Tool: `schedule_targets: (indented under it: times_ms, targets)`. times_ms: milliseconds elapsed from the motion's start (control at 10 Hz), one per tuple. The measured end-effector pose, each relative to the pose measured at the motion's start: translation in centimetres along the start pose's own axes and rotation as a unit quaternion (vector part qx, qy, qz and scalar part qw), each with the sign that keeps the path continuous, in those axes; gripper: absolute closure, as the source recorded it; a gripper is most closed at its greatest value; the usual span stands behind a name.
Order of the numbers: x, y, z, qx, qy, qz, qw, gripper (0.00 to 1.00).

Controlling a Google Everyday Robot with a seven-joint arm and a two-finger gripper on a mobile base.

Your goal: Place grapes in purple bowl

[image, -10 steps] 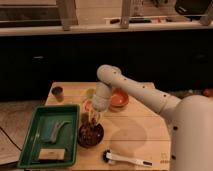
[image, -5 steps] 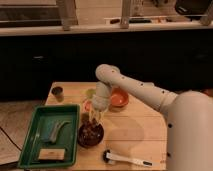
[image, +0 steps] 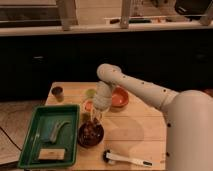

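The purple bowl (image: 90, 137) stands on the wooden table, just right of the green tray. Dark reddish grapes (image: 90, 131) with pale glints show inside the bowl's mouth. My gripper (image: 96, 119) points down at a slant right above the bowl, close over the grapes. The white arm reaches it from the right, bending at an elbow near the table's back. I cannot tell whether the gripper touches the grapes.
A bright orange bowl (image: 119, 98) sits behind the arm. Small cups stand at the back left (image: 57, 91), back middle (image: 90, 93) and by the gripper (image: 88, 105). A green tray (image: 30, 142) holds two items. A white-handled brush (image: 126, 160) lies near the front edge.
The gripper has moved slightly sideways over the purple bowl and the arm's wrist has shifted a little to the right. The bowl and the other objects have not moved.
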Motion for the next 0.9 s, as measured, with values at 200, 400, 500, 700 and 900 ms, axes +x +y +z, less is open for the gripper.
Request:
schedule_targets:
  times_ms: [200, 400, 500, 700, 900]
  targets:
    - [-0.06, -0.16, -0.01, -0.003, 0.000, -0.003, 1.0000, 0.25]
    - [-0.04, -0.11, -0.08, -0.004, -0.001, -0.003, 1.0000, 0.20]
    - [-0.04, -0.12, -0.08, -0.005, -0.002, -0.004, 1.0000, 0.20]
    - [-0.04, -0.18, -0.04, -0.005, -0.003, -0.004, 1.0000, 0.20]
    - [-0.07, -0.27, 0.04, -0.006, -0.005, -0.005, 1.0000, 0.20]
